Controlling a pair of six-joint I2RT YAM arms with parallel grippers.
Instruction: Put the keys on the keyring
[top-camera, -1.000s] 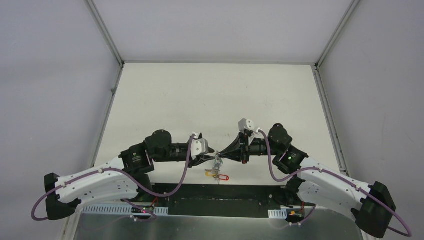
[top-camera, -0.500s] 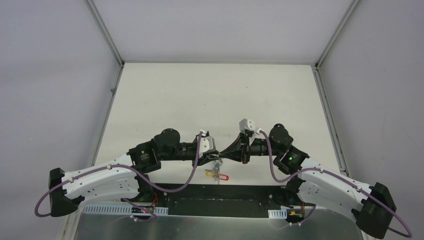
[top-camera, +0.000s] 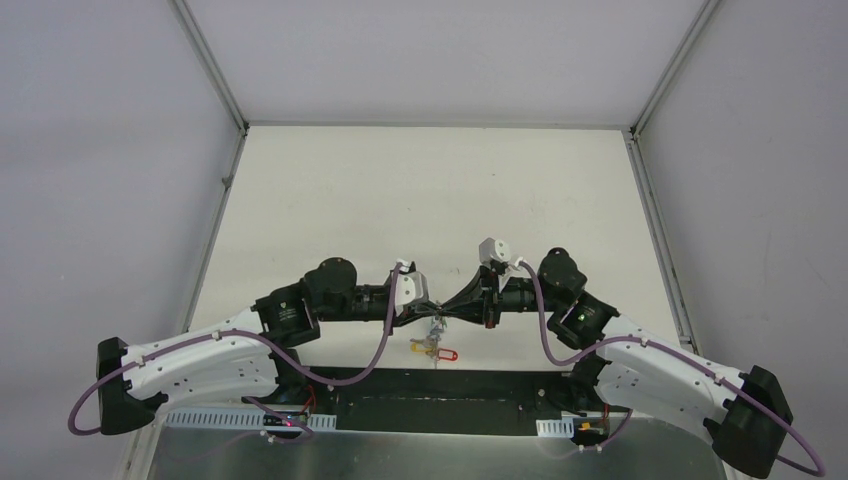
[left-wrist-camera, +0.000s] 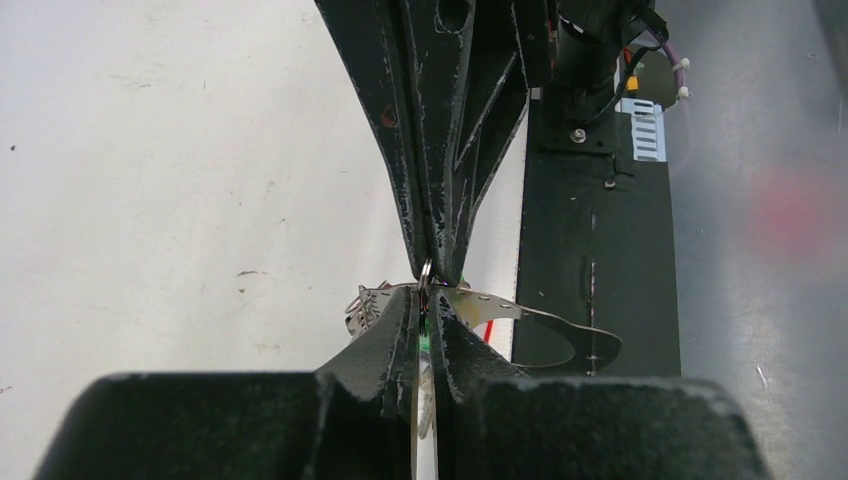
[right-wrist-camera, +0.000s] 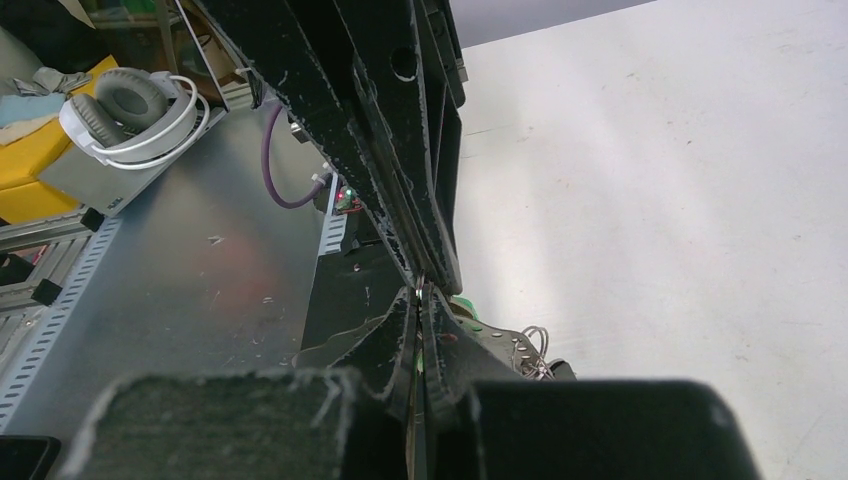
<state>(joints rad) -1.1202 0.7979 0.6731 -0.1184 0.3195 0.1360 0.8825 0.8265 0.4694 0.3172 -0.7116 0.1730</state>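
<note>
Keyring (left-wrist-camera: 425, 272) mostly hidden; keys (top-camera: 434, 328) indistinct

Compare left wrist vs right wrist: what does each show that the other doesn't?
Left wrist only: a sliver of red tag behind the fingers. Right wrist only: white headphones and a lit red LED, both off the table. Shared: left gripper and right gripper shut, tip to tip above the white table, with the key bunch at the tips.
</note>
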